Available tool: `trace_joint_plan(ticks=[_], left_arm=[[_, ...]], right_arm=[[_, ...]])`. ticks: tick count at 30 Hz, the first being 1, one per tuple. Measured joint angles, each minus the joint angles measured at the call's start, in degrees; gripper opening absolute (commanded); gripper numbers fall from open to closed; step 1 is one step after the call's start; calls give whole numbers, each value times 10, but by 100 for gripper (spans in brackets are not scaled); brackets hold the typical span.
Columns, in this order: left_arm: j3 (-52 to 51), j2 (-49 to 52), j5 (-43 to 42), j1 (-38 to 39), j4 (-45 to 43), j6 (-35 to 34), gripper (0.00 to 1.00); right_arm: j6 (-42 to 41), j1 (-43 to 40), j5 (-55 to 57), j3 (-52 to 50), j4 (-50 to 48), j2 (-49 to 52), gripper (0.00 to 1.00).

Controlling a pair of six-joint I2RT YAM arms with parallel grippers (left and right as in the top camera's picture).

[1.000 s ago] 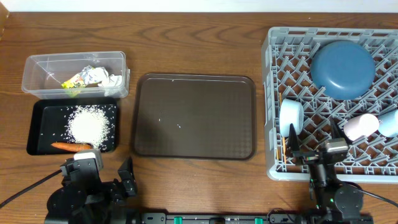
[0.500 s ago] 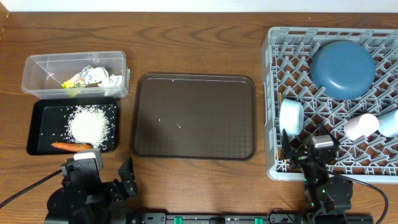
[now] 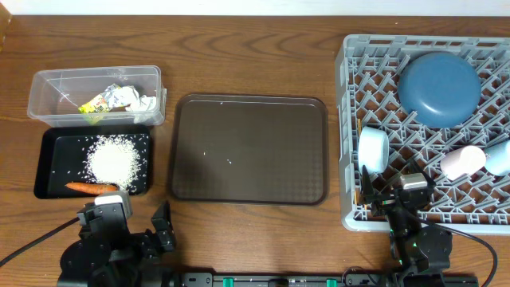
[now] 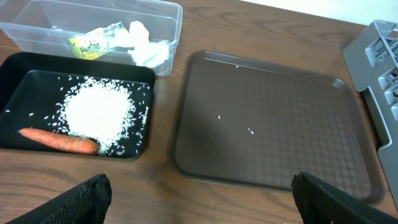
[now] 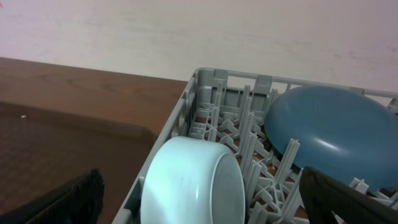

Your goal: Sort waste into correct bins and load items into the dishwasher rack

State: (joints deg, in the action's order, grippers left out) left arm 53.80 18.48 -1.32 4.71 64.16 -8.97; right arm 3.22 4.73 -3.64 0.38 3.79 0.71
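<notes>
The clear tub (image 3: 56, 88) holds a yellow wrapper (image 3: 100, 102) and a tissue wad (image 3: 142, 101). In the black tray (image 3: 48, 159) lie rice (image 3: 111, 159) and a carrot (image 3: 90, 188). The grey rack (image 3: 351, 119) carries the blue dish (image 3: 439, 88), the pale-blue bowl (image 3: 373, 149), a pink cup (image 3: 463, 162), a light-blue cup (image 3: 500, 157) and chopsticks (image 3: 362, 190). My left gripper (image 4: 199, 202) stands open and empty at the front left, short of the bins. My right gripper (image 5: 205, 208) is open at the rack's front edge, facing the bowl (image 5: 193, 186) and holding nothing.
A large brown serving tray (image 3: 247, 149) lies between the bins and the rack, with a few stray grains on it. Bare wooden table runs along the front edge and behind the tray. The rack's wall (image 5: 205, 87) rises right before my right gripper.
My right arm has drawn slightly left and back toward the table's front edge, then stopped. The left arm and all the objects are where they were.
</notes>
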Motion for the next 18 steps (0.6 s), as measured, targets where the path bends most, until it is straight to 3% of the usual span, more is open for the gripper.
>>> trace_joint_plan(ticks=[18], left_arm=[[0, 0, 0, 0, 0, 0, 95]], right_arm=[[0, 0, 0, 0, 0, 0, 99]])
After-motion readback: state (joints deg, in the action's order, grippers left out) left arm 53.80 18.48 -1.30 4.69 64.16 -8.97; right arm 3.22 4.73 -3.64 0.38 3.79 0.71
